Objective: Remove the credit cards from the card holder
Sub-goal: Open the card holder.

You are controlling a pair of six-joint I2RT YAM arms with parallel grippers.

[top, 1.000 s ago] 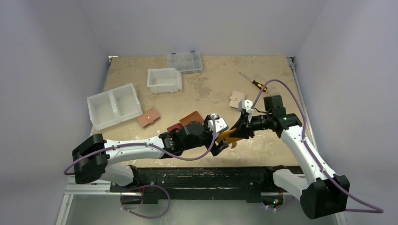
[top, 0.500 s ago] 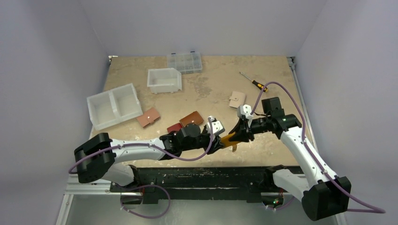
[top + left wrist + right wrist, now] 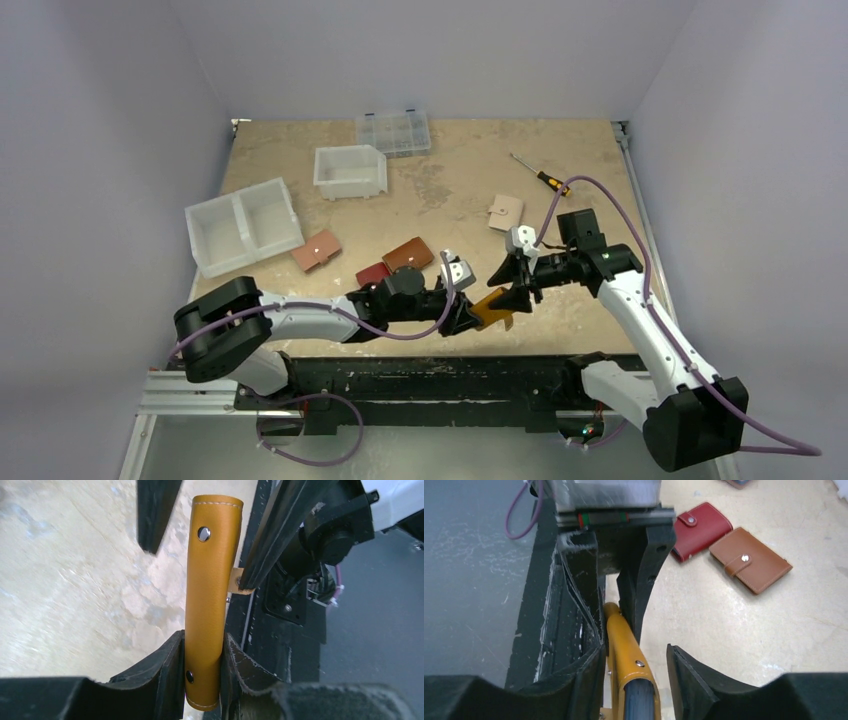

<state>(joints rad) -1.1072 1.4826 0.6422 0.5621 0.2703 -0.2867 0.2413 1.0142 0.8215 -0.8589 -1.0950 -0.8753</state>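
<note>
The left gripper (image 3: 202,652) is squeezed tight on one end of the card holder (image 3: 204,595). One finger presses each side of the yellow leather. The right gripper (image 3: 634,670) sits around the other end, but its jaws are apart. There is a clear gap on one side, so it is not holding anything.

The card holder is up in the air between the two arms, low over the near edge of the table (image 3: 734,630). It is folded shut, and two small metal snaps (image 3: 203,533) show on its back. I see no credit cards out yet. Something dark shows inside the fold in the right wrist view, but I cannot tell if it is a card.

I think the job is only at the start: getting the holder open. Next, the right gripper needs to close on the card holder again and the left needs to let go.

Farther off lie a dark red wallet (image 3: 701,527) and a brown wallet (image 3: 751,560). I can read no words or names on anything.
</note>
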